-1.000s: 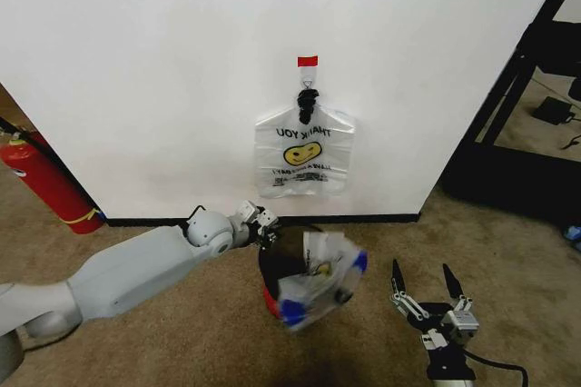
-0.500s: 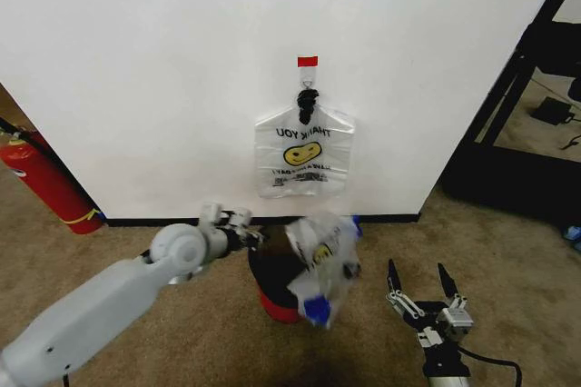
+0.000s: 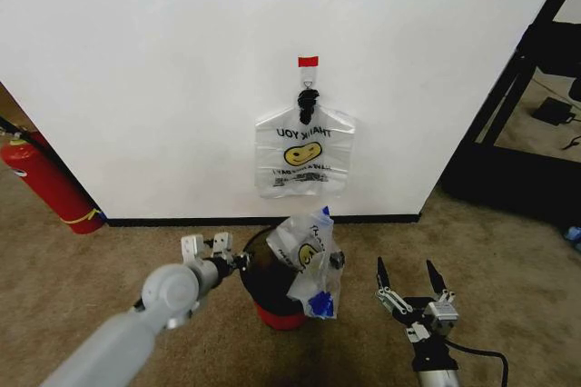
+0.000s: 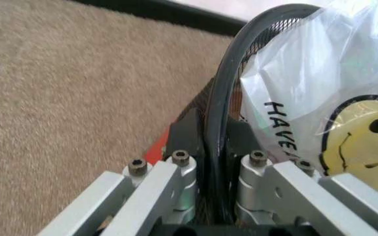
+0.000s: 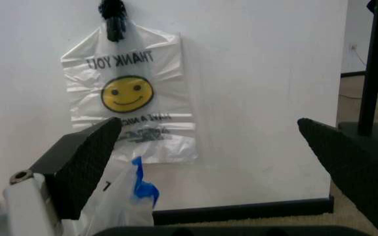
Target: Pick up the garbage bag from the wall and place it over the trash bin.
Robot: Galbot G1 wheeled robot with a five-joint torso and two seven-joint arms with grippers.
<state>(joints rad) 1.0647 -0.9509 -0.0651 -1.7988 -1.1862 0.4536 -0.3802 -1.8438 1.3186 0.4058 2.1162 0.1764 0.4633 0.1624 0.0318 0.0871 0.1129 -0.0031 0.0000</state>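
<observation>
Translucent garbage bag (image 3: 309, 255) draped on trash bin (image 3: 263, 282), lower centre. Left gripper (image 3: 221, 256) clamping bin rim; right gripper (image 3: 411, 284) spread wide, lower right. Placing step; next, probably spreading bag over rim.

garbage bag (image 3: 309, 255): glossy thin plastic | trash bin (image 4: 225, 105): black mesh | carpet (image 4: 71, 83): rough

The garbage bag (image 3: 309, 258) no longer swings out in front of the trash bin (image 3: 263, 269); it now hangs upright on the bin's right rim. The left end effector (image 3: 238, 262) sits nearer than a second ago, its jaws now closed on the bin's left rim. The right end effector (image 3: 411, 280) has edged left and farther, toward the bin, fingers spread.
</observation>
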